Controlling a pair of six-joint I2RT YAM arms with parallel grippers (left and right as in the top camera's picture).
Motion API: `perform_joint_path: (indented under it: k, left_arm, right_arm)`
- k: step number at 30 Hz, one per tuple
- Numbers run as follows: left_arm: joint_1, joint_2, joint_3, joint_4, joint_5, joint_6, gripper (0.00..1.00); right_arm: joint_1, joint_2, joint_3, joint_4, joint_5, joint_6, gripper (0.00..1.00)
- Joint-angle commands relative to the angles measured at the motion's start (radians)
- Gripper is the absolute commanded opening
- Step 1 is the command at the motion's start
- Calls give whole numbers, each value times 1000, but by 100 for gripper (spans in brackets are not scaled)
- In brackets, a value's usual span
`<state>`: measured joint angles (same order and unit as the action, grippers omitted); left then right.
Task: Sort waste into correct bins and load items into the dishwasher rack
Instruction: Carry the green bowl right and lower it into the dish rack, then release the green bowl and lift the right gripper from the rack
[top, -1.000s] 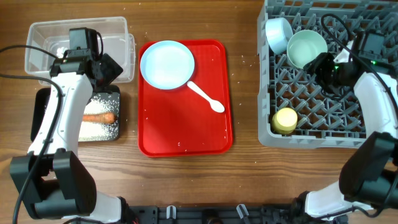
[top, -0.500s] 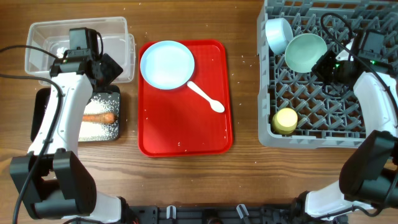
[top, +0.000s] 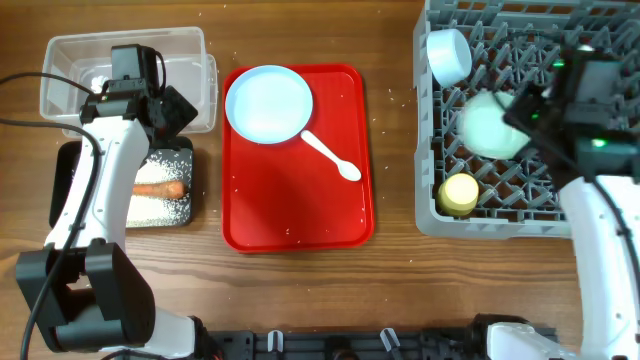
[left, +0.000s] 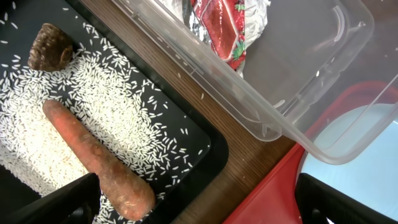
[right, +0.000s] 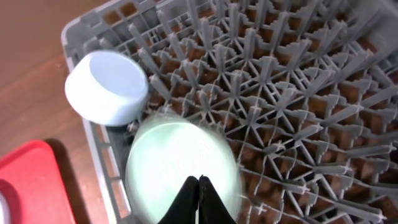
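We log white link shells and black joint housings on left arm (top: 95, 190) and right arm (top: 600, 240); black cables (top: 22, 74) trail alongside; right end effector (right: 199, 199) is black and tapered.

Even, bright light falls from above; shadows are soft. Motion blur smears the pale green bowl (top: 492, 127) in overhead and right wrist views.

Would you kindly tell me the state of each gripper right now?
Left gripper: open, holding nothing.
Right gripper: shut at the pale green bowl; whether it pinches it cannot be told.
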<state>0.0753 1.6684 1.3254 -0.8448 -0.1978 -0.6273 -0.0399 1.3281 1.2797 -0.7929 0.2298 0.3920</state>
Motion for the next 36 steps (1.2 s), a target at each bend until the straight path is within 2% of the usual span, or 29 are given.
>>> perform_joint_path:
  k: [1, 3, 5, 8, 9, 11, 12, 13, 15, 17, 21, 25, 29, 31, 33, 36]
  left_arm:
    - [8, 6, -5, 0, -13, -10, 100]
    - [8, 6, -5, 0, -13, -10, 100]
    - [8, 6, -5, 0, -13, -10, 100]
    - [8, 6, -5, 0, -13, -10, 100]
    - [8, 6, -5, 0, -13, -9, 100]
    - [8, 6, -5, 0, -13, -10, 100]
    - [8, 6, -5, 0, -13, -10, 100]
    - [8, 6, -5, 0, -13, -10, 100]
    - [8, 6, -5, 0, -13, -10, 100]
    - [8, 6, -5, 0, -13, -10, 100]
    - [8, 6, -5, 0, -13, -10, 100]
    - [8, 6, -5, 0, -13, -10, 100]
    - [8, 6, -5, 0, -13, -10, 100]
    - [8, 6, -5, 0, -13, -10, 100]
    - [8, 6, -5, 0, -13, -10, 100]
    - [8, 6, -5, 0, -13, -9, 100]
  right_arm:
    - [167, 11, 2, -13, 412, 37, 4]
    - [277, 42, 2, -12, 576, 37, 4]
    - [323, 65, 2, -13, 623, 37, 4]
    - [296, 74, 2, -43, 499, 109, 6]
    - [270, 69, 2, -46, 429, 110, 11]
    - [202, 57, 2, -56, 285, 109, 28]
    - [149, 43, 2, -72, 191, 108, 37]
    - [103, 32, 2, -84, 116, 108, 51]
    - [-11, 11, 2, -117, -74, 98, 57]
    - [-112, 7, 2, -183, -214, 79, 57]
    - [-215, 10, -31, -312, -245, 26, 53]
    - [-215, 10, -127, -272, -246, 27, 51]
    - [-215, 11, -267, -143, -246, 31, 50]
    - [-215, 11, -303, -98, -246, 30, 43]
    - [-215, 11, -314, -69, -246, 29, 26]
    - [-215, 10, -313, -21, -246, 29, 8]
